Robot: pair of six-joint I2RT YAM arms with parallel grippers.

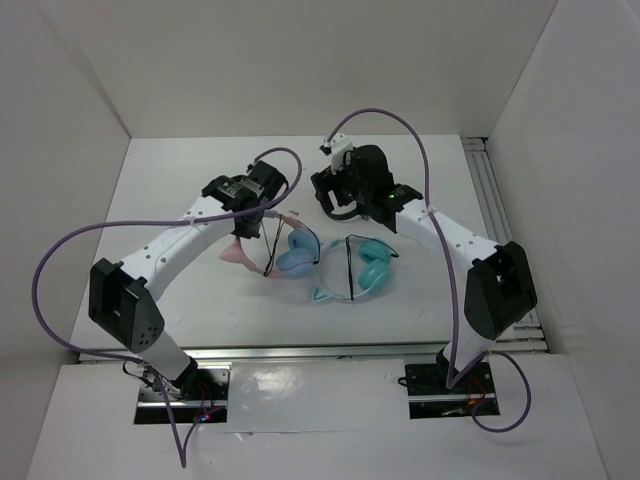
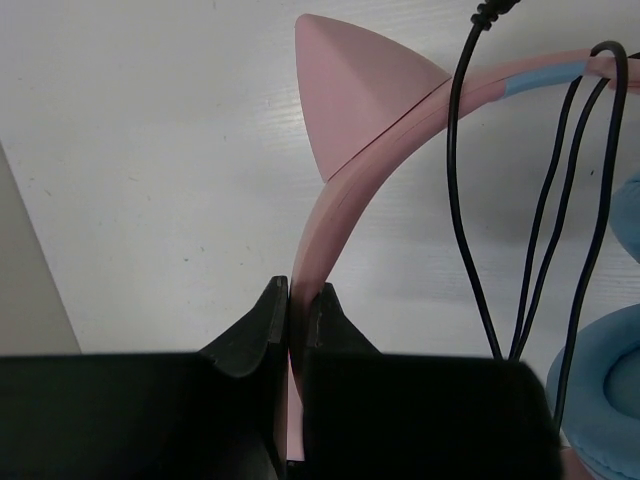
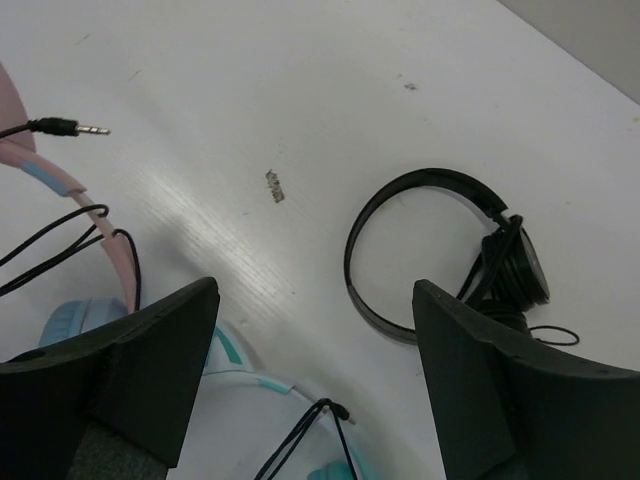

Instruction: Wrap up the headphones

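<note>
left gripper clamps pink headband, anchors headphones; right gripper near headband, wide open, empty, prob for cable

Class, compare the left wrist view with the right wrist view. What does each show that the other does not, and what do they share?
Only the left wrist view: the left pincer shut on the band of the pink cat-ear headphones with light blue cups, and a pink triangular ear. Only the right wrist view: the open right pincer, the small all-black headphones and the silver-tipped jack plug. Both: the pink band, loops of thin black cable and the white table.
</note>
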